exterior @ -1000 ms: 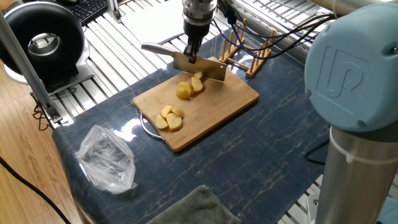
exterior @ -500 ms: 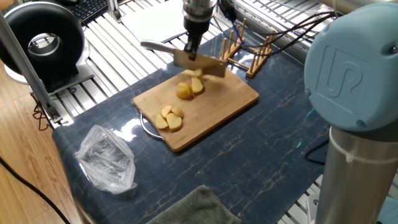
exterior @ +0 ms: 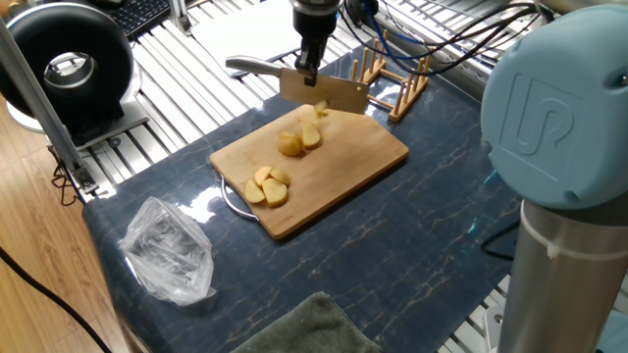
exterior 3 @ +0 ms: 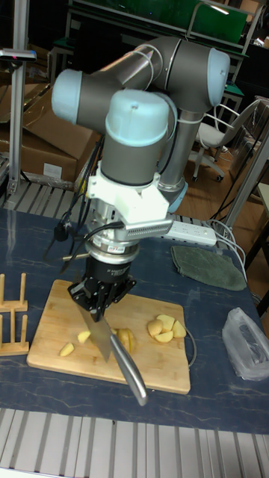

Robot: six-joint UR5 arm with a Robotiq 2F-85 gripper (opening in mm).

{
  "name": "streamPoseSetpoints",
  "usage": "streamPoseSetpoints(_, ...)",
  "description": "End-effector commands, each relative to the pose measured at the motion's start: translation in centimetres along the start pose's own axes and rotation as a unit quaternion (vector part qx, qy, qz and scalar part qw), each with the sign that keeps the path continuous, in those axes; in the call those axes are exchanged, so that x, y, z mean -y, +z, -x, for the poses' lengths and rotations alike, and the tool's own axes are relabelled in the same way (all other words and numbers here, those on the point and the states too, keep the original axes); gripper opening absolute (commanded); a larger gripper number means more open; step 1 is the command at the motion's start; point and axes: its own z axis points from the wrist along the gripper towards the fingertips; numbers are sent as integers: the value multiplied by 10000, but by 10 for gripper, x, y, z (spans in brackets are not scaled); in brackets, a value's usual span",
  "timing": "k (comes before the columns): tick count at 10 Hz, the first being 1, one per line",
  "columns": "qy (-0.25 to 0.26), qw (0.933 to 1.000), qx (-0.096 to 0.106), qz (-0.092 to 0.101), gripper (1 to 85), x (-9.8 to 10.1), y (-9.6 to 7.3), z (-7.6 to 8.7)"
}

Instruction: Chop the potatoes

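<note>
My gripper (exterior: 308, 71) is shut on a cleaver-style knife (exterior: 325, 93), whose handle (exterior: 251, 67) points left. The blade hangs a little above the far edge of the bamboo board (exterior: 365, 157). Potatoes lie on the board: a rounded piece (exterior: 290, 144) with a wedge (exterior: 311, 135) beside it, a pile of slices (exterior: 267, 186) toward the front left, and a small bit (exterior: 320, 109) right at the blade's lower edge. In the tall fixed view the gripper (exterior 3: 97, 300) holds the knife (exterior 3: 101, 337) over the board (exterior 3: 153, 366), with potatoes (exterior 3: 166, 327) to its right and small bits (exterior 3: 67, 349) to its left.
A wooden rack (exterior: 397, 83) stands just behind the board. A crumpled plastic bag (exterior: 169, 250) lies at the front left and a grey-green cloth (exterior: 304, 328) at the front edge. A black round appliance (exterior: 69, 59) sits far left. The arm's base (exterior: 559, 147) fills the right side.
The knife has risen off the potatoes and shifted slightly back and right. The pieces on the board lie where they were.
</note>
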Motion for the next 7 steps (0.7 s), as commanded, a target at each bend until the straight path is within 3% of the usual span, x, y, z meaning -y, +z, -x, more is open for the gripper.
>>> streamPoseSetpoints(1,129,9999,-15,85,10,-11,-10,-1)
streamPoseSetpoints(3,122,9998,109,104,10,-12,-2,6)
streamPoseSetpoints(4,255,9993,194,217,10,-19,6,11)
streamPoseSetpoints(5,31,9996,222,-197,10,3,10,13)
streamPoseSetpoints(6,272,9991,255,185,10,-18,10,15)
streamPoseSetpoints(7,395,9984,241,315,10,-26,10,14)
